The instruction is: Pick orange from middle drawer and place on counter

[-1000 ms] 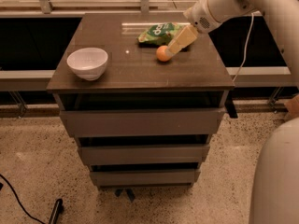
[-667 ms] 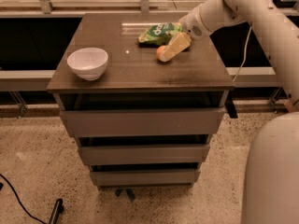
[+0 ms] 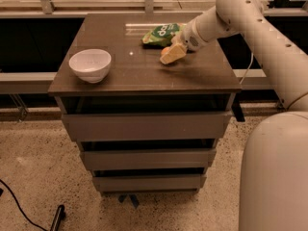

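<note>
The orange [image 3: 165, 50] lies on the dark brown counter [image 3: 130, 78], toward the back right, just in front of a green snack bag [image 3: 161, 34]. Only a small part of the orange shows, because my gripper [image 3: 172, 55] sits right over it, low on the counter top. My white arm reaches in from the upper right. The middle drawer [image 3: 147, 158] shows as the second grey front of the cabinet, standing slightly out like the other two.
A white bowl [image 3: 90, 65] stands at the left of the counter. The top drawer front [image 3: 144, 126] and the lowest one [image 3: 147, 182] frame the middle drawer. A black cable [image 3: 19, 206] lies on the speckled floor at left. My white base [image 3: 274, 177] fills the lower right.
My gripper has moved left and down from beside the orange until it covers most of it. The arm has swung in closer. The orange, bag and bowl stay in place.
</note>
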`<state>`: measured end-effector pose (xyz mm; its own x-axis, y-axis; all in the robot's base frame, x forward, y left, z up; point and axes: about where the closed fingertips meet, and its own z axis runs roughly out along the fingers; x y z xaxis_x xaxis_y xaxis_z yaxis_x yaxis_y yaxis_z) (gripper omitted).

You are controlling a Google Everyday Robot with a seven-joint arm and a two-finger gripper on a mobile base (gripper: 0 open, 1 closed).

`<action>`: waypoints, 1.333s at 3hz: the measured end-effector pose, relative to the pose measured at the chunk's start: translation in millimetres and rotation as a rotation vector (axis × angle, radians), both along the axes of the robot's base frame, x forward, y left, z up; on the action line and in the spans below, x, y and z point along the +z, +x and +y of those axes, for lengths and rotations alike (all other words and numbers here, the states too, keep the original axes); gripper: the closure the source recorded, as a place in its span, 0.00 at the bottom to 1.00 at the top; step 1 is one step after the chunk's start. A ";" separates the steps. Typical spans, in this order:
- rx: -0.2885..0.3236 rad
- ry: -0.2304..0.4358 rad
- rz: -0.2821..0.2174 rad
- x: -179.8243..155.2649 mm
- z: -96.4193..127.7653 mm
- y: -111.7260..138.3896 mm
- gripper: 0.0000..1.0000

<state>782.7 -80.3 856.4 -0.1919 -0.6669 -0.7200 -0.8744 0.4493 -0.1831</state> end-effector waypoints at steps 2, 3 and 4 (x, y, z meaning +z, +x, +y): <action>-0.014 0.022 0.016 -17.0 -2.0 7.3 0.55; 0.021 0.055 -0.012 6.4 0.9 0.9 0.78; 0.110 0.113 -0.093 60.4 4.3 -19.9 0.99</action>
<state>762.9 -76.1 916.8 -0.0513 -0.5940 -0.8028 -0.9008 0.3746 -0.2196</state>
